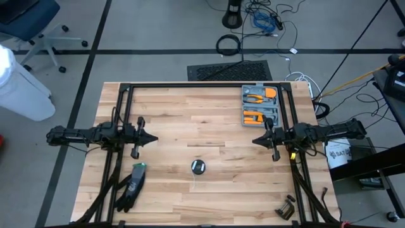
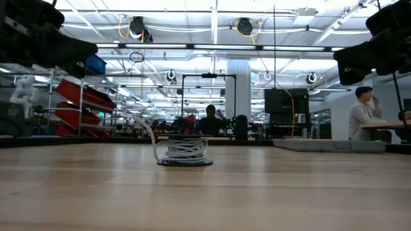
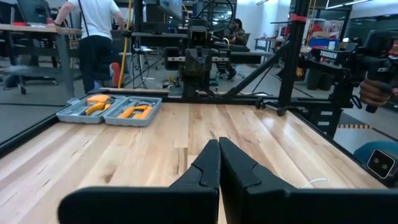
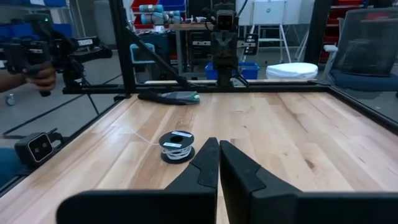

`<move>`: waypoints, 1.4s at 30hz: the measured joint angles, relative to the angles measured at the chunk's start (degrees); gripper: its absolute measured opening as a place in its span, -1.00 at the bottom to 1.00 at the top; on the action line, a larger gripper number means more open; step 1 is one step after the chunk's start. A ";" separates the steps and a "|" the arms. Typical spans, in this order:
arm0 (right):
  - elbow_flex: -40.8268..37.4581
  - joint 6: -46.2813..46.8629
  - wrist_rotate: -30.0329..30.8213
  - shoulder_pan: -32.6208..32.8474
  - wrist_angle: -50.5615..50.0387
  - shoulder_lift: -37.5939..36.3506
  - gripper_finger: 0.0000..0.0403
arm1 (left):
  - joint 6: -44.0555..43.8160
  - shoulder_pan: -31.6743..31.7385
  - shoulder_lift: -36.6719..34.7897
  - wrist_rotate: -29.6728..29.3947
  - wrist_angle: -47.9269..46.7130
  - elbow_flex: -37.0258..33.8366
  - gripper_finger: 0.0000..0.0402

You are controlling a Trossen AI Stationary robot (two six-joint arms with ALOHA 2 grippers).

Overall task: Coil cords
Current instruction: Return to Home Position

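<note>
The cord (image 1: 198,167) lies wound into a small round white-and-dark bundle, flat on the wooden table near its middle, toward the near edge. It also shows in the low view (image 2: 184,151) and the right wrist view (image 4: 176,146); a loose white end (image 2: 146,131) curves up from it. My left gripper (image 1: 154,139) is shut, level, above the table's left side, well away from the bundle. My right gripper (image 1: 254,140) is shut, level, above the table's right side, facing the left one. In their wrist views the left (image 3: 219,144) and right (image 4: 219,144) fingertips meet.
A grey tray with orange tools (image 1: 260,105) sits at the far right of the table. A black glove (image 1: 131,188) lies near the left front. A small dark clamp (image 1: 286,207) lies at the front right. Black frame rails (image 1: 202,85) border the table.
</note>
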 joint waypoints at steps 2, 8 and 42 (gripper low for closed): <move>0.00 0.50 -0.03 0.02 0.00 -0.02 -1.00 | 0.01 0.00 0.05 0.00 0.00 0.00 -1.00; 0.00 -1.77 0.03 0.02 0.00 -0.02 -1.00 | 4.14 0.00 0.11 -0.04 0.01 0.00 -1.00; 0.00 1.08 0.08 0.02 0.02 -0.02 -1.00 | 4.17 0.02 0.11 -0.28 0.44 -0.02 -0.91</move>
